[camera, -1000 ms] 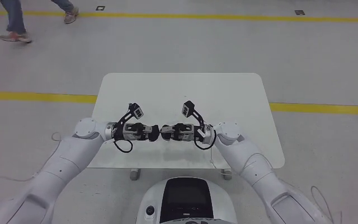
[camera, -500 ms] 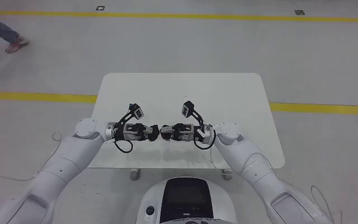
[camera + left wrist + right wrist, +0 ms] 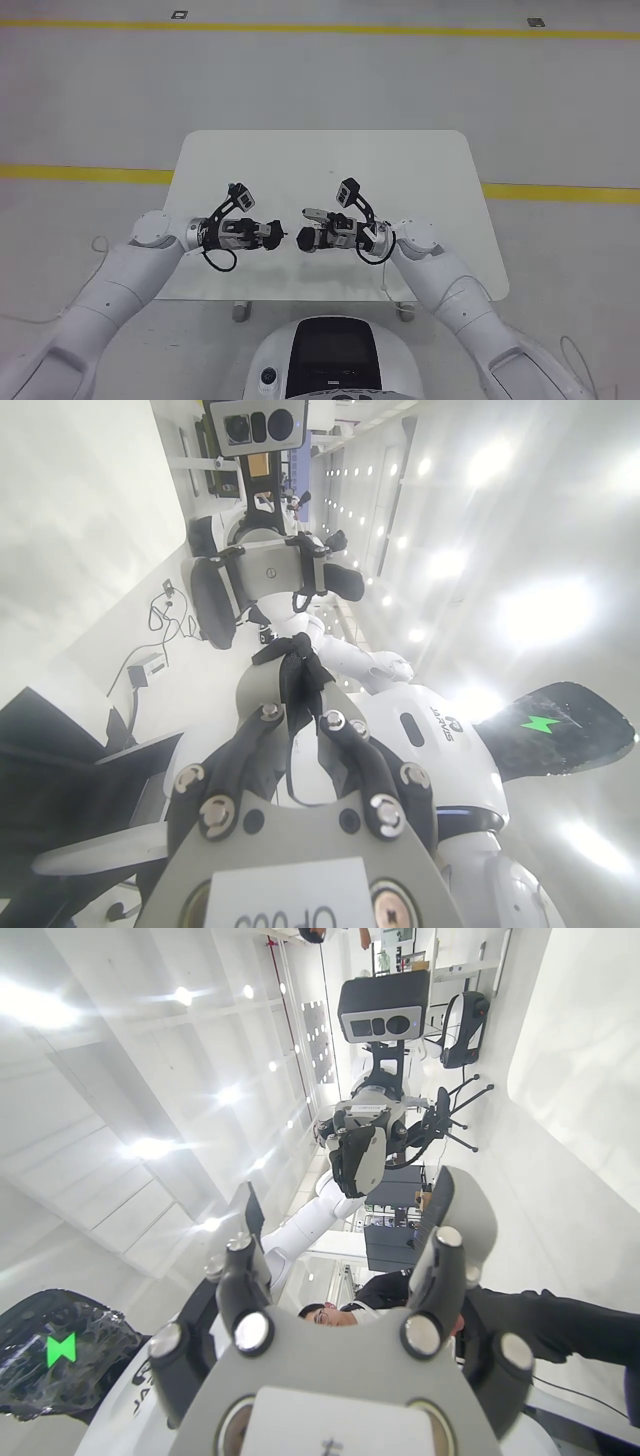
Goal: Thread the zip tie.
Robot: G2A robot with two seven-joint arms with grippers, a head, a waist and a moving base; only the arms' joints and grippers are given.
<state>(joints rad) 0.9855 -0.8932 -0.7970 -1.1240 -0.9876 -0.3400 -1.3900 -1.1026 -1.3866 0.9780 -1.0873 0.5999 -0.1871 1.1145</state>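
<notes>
Above the white rounded worktop's (image 3: 420, 170) near half, the left pincer (image 3: 276, 237) clamps a thin black zip tie (image 3: 299, 672); the right pincer (image 3: 307, 229) gapes wide, just apart.

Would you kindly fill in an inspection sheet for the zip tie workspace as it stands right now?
Surface: white table with rounded corners.
Job's things: black zip tie, pinched in the left gripper; whether it is threaded cannot be told.
Clutter: nothing seen.
Grippers: left gripper jaws shut on the zip tie. Right gripper jaws open and holding nothing. The two face each other with a gap between them, above the table's near part.
Cables: a black cable loop hangs at the left wrist, and another at the right.
Surroundings: grey floor marked with yellow lines.
</notes>
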